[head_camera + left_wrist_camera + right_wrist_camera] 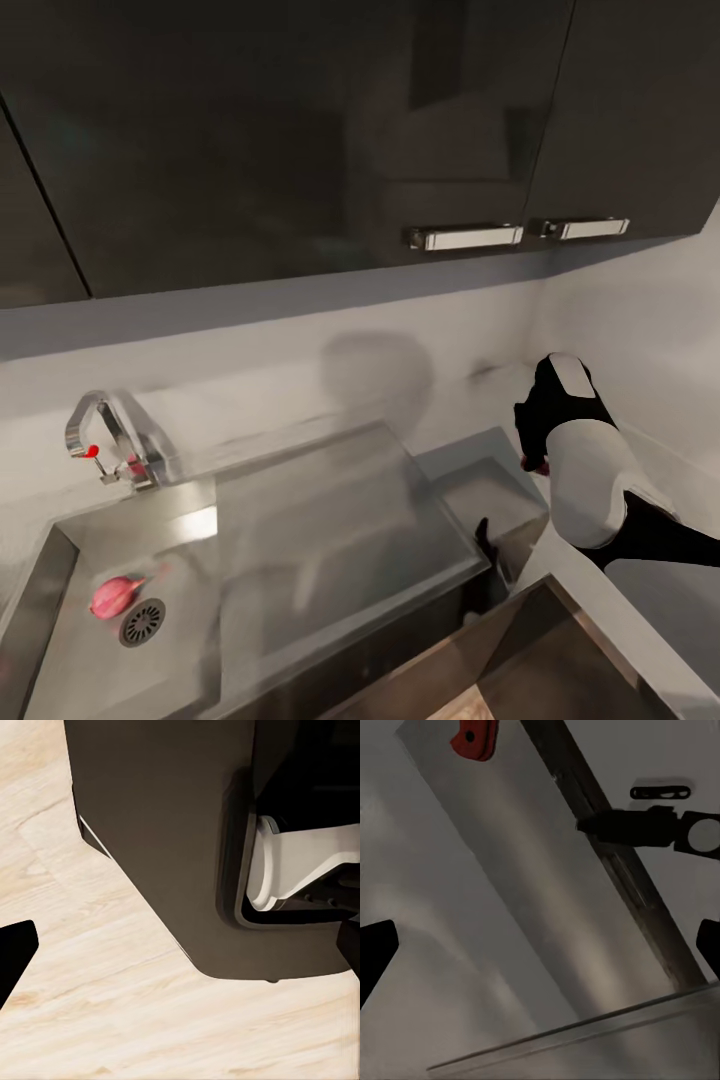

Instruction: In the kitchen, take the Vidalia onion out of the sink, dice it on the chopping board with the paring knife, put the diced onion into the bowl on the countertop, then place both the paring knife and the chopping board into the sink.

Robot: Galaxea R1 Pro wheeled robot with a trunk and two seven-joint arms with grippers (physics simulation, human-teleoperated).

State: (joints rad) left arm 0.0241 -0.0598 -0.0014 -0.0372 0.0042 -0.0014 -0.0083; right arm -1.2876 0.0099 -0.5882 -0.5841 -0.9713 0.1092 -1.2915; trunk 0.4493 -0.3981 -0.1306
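One Vidalia onion (115,596), pinkish-red in the head camera's frame, lies in the basin of the stainless-steel sink (60,560), just beside the round drain grate (142,622) near the basin's left end. The chrome tap (110,432) with its red knob (91,451) stands on the rim behind the basin, and the flat steel drainboard (340,520) stretches away to the right under two dark wall cabinets with bright bar handles (465,237). A dark, slim object (486,545) rests at the drainboard's right edge; what it is cannot be made out.

The robot's right arm (585,470), white with black joints, reaches in from the right over the pale counter corner, well apart from the onion. In the right wrist camera, the right gripper's (540,952) two dark fingertips (376,956) sit at opposite edges of the frame, spread wide with nothing between them, above grey steel surfaces and a red piece (475,736).

The left wrist camera looks down on pale wood-grain flooring (112,1005) and the robot's dark base (165,832). The left gripper's (180,960) fingertips likewise stand far apart and hold nothing.
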